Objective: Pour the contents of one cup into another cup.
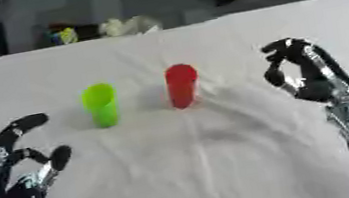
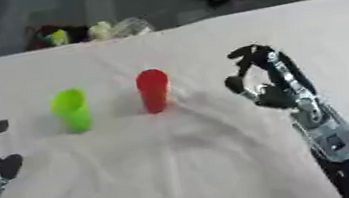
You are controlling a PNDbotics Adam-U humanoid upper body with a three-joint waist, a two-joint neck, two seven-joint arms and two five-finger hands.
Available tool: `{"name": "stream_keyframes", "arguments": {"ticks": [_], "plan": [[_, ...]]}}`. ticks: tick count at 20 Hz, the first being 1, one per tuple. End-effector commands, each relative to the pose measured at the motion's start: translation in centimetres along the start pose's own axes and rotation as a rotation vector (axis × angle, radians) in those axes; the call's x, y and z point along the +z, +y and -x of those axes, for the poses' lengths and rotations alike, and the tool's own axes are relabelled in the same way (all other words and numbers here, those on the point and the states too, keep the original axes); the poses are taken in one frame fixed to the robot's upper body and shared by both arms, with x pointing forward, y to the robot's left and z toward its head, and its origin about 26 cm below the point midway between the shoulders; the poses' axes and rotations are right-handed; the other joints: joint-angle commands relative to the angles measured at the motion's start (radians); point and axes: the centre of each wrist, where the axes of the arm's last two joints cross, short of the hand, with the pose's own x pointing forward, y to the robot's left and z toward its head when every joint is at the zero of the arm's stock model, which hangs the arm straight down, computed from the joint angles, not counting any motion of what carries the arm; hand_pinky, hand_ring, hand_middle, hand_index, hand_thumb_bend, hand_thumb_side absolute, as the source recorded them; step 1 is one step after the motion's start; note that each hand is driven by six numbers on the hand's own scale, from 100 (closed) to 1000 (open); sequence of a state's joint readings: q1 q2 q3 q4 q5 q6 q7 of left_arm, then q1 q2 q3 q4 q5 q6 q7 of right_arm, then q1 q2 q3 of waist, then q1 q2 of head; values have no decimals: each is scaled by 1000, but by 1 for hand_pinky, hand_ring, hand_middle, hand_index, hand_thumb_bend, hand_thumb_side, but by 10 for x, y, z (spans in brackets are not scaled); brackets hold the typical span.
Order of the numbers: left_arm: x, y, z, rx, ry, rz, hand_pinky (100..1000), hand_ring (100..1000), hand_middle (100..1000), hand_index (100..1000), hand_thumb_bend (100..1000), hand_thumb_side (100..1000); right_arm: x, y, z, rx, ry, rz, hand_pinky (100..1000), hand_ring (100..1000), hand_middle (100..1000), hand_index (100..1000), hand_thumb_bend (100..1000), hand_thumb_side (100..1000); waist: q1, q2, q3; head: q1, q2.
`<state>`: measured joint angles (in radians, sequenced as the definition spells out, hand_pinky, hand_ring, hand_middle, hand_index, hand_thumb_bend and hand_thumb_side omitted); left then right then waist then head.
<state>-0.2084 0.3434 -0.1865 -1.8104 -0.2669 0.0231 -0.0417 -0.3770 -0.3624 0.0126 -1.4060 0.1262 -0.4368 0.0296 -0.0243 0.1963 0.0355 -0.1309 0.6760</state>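
In the left eye view, nearest the camera, the left hand (image 1: 14, 171) rests over the white tablecloth (image 1: 190, 169) at the lower left corner, palm inward, its fingers spread and relaxed, grasping nothing; further back and a little right of it, the green cup (image 1: 101, 105) stands upright on the cloth, and just beside it, apart and not touching, stands the red cup (image 1: 182, 85), also upright; what either cup holds cannot be made out; well to the right of the red cup, the right hand (image 1: 303, 74) is raised above the cloth on its black and silver arm, its fingers loosely bent toward the cups but closed on nothing; beyond the far edge of the table lies a blurred clutter (image 1: 104, 29) of yellow and pale things on the floor. In the right eye view the same layout shows shifted left; the left hand is partly cut by the left edge, fingers still slack, and the right hand hangs clear of the red cup with a bare gap of cloth between them.
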Motion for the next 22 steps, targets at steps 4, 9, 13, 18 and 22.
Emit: {"name": "stream_keyframes", "arguments": {"ticks": [4, 9, 13, 18, 22], "plan": [[-9, 4, 6, -45, 29, -41, 506, 956, 857, 850, 542, 678, -7, -9, -8, 15, -40, 14, 729, 451, 372, 710, 645, 657, 3, -11, -6, -3, -4], [-22, 1, 15, -91, 68, -76, 518, 962, 862, 853, 588, 627, -8, -9, -8, 13, -42, 13, 729, 452, 372, 710, 644, 660, 5, -12, -11, -6, -5], [-35, 0, 23, -155, 106, -87, 522, 959, 861, 859, 615, 629, -8, -8, -9, 10, -45, 11, 729, 452, 372, 711, 644, 658, 6, -12, -16, -4, -5], [-51, -6, 34, -208, 133, -72, 515, 950, 858, 863, 609, 639, -9, -7, -10, 7, -49, 6, 729, 452, 372, 710, 644, 658, 7, -12, -24, 3, -4], [-63, -10, 41, -229, 134, -60, 514, 945, 847, 862, 622, 653, -10, -6, -10, 5, -51, 2, 729, 451, 372, 711, 644, 659, 9, -10, -29, 7, -4]]}}
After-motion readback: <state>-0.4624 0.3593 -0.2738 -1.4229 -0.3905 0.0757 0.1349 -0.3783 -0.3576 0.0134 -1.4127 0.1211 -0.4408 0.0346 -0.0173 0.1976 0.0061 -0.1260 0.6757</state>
